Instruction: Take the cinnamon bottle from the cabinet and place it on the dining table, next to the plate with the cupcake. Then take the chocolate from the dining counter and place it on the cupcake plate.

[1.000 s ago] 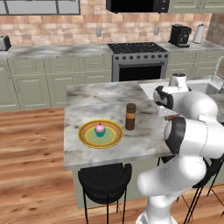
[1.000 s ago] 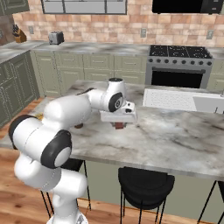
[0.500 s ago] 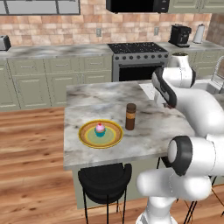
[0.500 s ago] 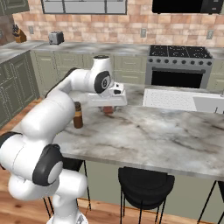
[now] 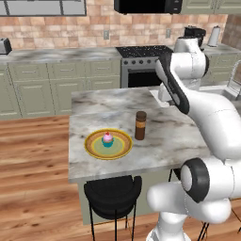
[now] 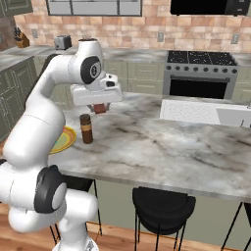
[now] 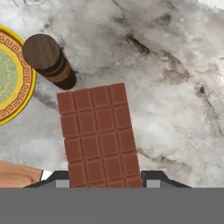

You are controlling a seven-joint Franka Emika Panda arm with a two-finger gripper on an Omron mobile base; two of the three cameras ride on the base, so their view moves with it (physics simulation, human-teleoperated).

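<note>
My gripper (image 6: 100,109) hangs above the dining table (image 6: 162,147), shut on the chocolate (image 6: 101,108), a dark reddish-brown bar. In the hand view the chocolate (image 7: 98,135) rises from between my gripper (image 7: 105,183) and hovers over the marble (image 7: 175,65). The cinnamon bottle (image 7: 46,59) stands upright just right of the yellow plate (image 7: 24,83). From the left base view the bottle (image 5: 140,125) stands beside the plate (image 5: 89,145), which holds the pink cupcake (image 5: 108,139). In the right base view the bottle (image 6: 86,128) is just below and left of the gripper, next to the plate (image 6: 63,139).
Black stools (image 5: 113,190) (image 6: 162,203) stand at the island's near edge. A white sink area (image 6: 191,110) lies on the island's far right part. The stove (image 5: 141,66) and wall counters run along the brick back wall. Wooden floor lies to the left.
The arm has risen from the marble with the chocolate in its grip and swung it toward the bottle and plate. Bottle, plate and cupcake have stayed put.
</note>
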